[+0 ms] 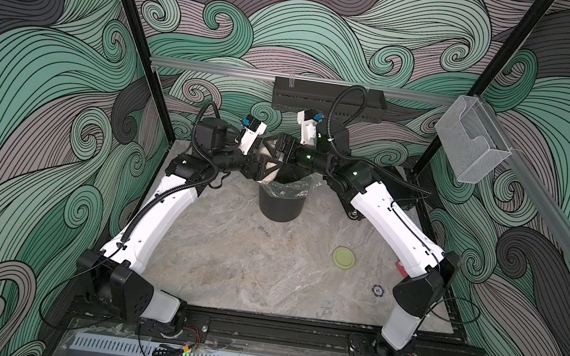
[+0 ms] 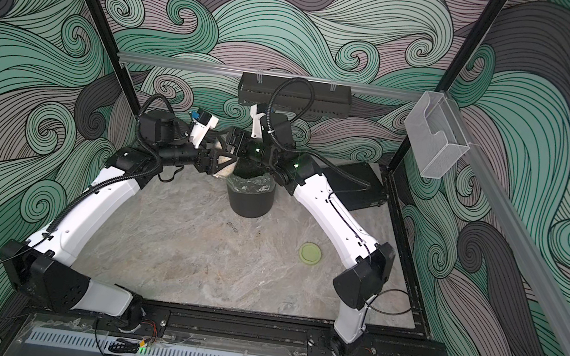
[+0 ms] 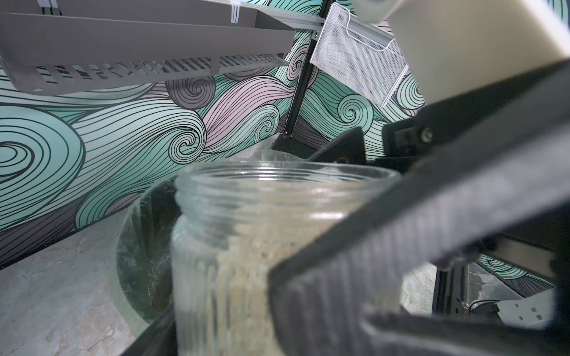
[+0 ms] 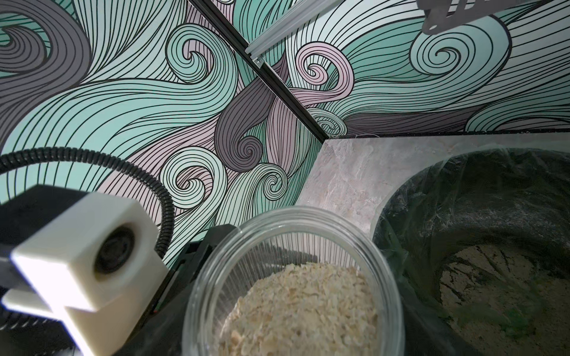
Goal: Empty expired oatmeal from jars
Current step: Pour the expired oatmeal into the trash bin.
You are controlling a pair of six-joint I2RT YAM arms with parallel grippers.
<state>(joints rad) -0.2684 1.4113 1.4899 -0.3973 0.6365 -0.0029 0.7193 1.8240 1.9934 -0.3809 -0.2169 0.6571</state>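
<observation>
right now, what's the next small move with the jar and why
Likely close the right gripper on the jar and let go with the left, to hand it over before tipping. The lid already lies off on the table, oatmeal is in the jar, and its mouth looks beside the bin's rim rather than over the opening.

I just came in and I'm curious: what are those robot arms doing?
The left end effector grips an open glass jar of oatmeal beside the black lined bin. The right end effector is close to the jar. Some oatmeal lies in the bin, and the green lid sits on the table.
</observation>
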